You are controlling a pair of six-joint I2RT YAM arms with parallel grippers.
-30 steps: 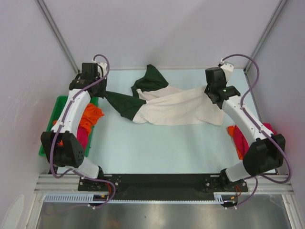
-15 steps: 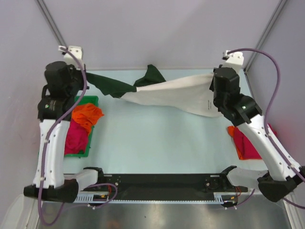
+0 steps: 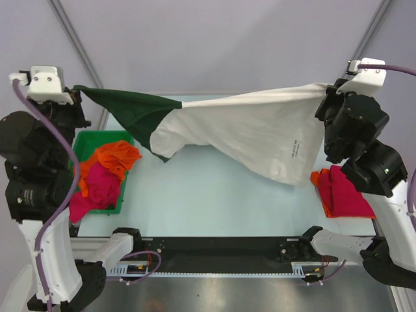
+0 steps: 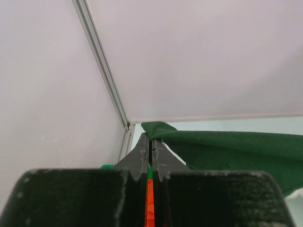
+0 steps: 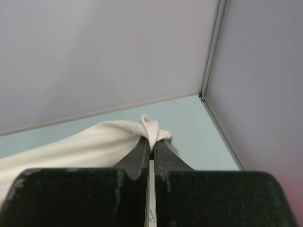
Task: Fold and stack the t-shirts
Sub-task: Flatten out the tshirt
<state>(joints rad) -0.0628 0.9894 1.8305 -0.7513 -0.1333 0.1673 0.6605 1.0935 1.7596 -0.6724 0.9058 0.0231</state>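
The left gripper (image 4: pixel 150 142) is clamped tight on the dark green sleeve (image 4: pixel 227 151) of the cream t-shirt (image 3: pixel 260 130), with thin cloth pinched between the black fingertips. A puckered cream corner is gripped in the closed right gripper (image 5: pixel 152 144). The shirt is held stretched in the air above the pale blue table (image 3: pixel 214 201), its soft body sagging in loose folds. A crumpled orange tee (image 3: pixel 116 156) and a magenta tee (image 3: pixel 101 185) are heaped in the green plastic bin (image 3: pixel 91 138) on the left. A crimson tee (image 3: pixel 343 194) is laid on the table on the right.
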